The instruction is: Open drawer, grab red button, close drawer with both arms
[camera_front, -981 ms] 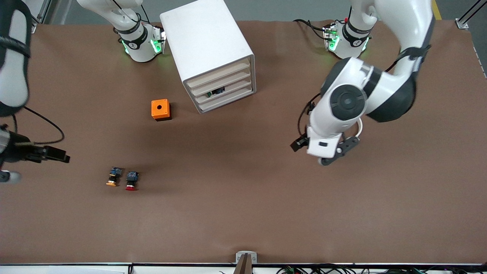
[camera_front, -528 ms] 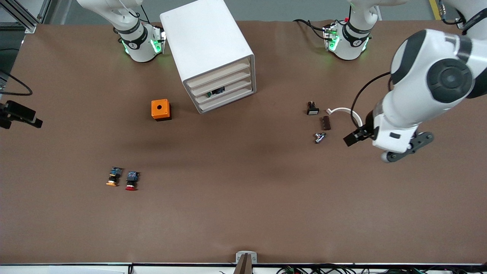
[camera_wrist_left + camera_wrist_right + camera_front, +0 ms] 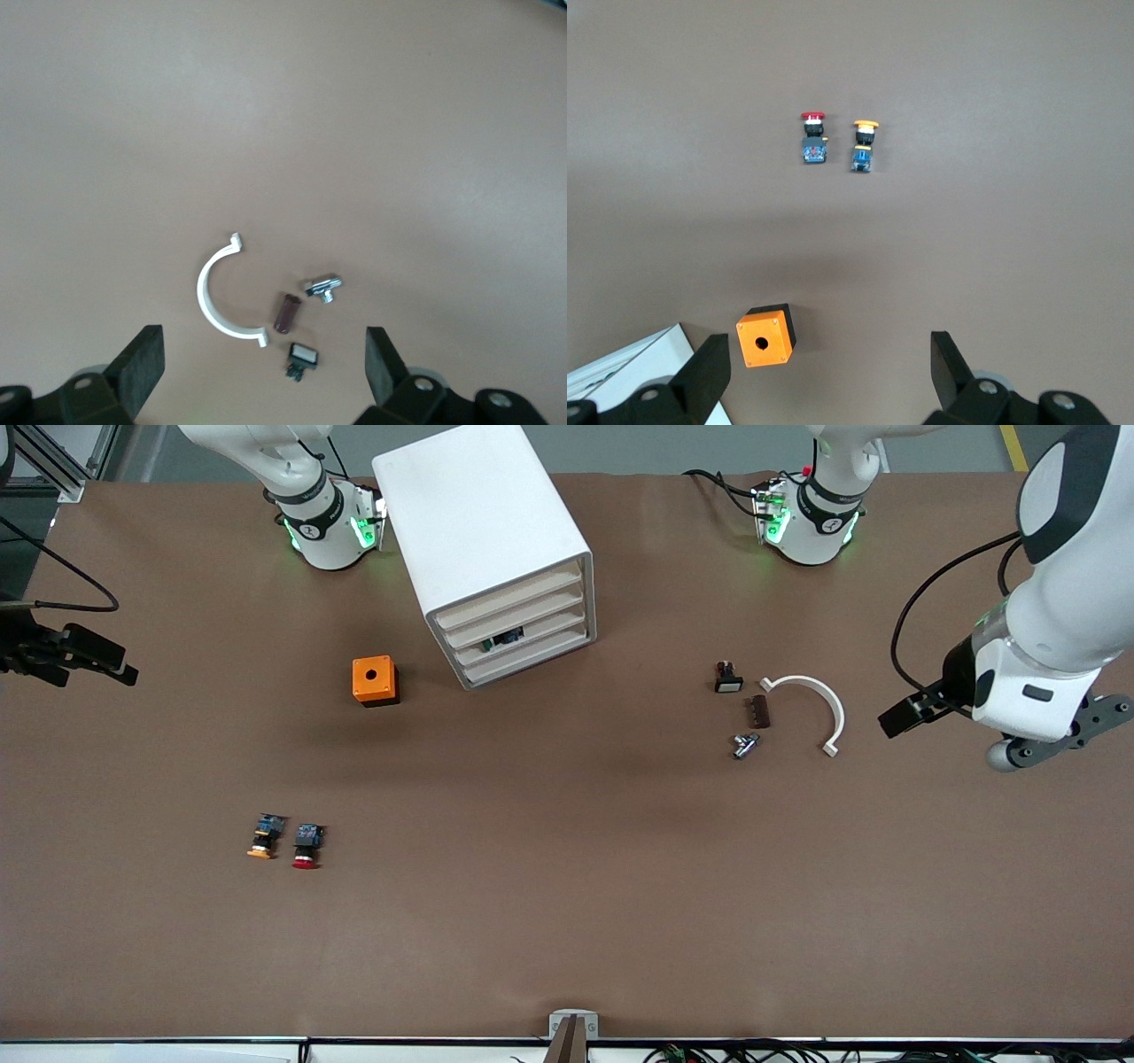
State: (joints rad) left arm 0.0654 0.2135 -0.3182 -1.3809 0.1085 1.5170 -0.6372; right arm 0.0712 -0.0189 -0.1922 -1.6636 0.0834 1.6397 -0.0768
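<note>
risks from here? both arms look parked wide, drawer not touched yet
1. The red-capped button lies right beside an orange-capped button; a loose grasp could take the wrong one.
2. The cabinet sits angled, with three alike drawers; the target drawer is easily confused with its neighbours.
3. Both the left gripper and the right gripper are open and far off, so approaches are long.
</note>
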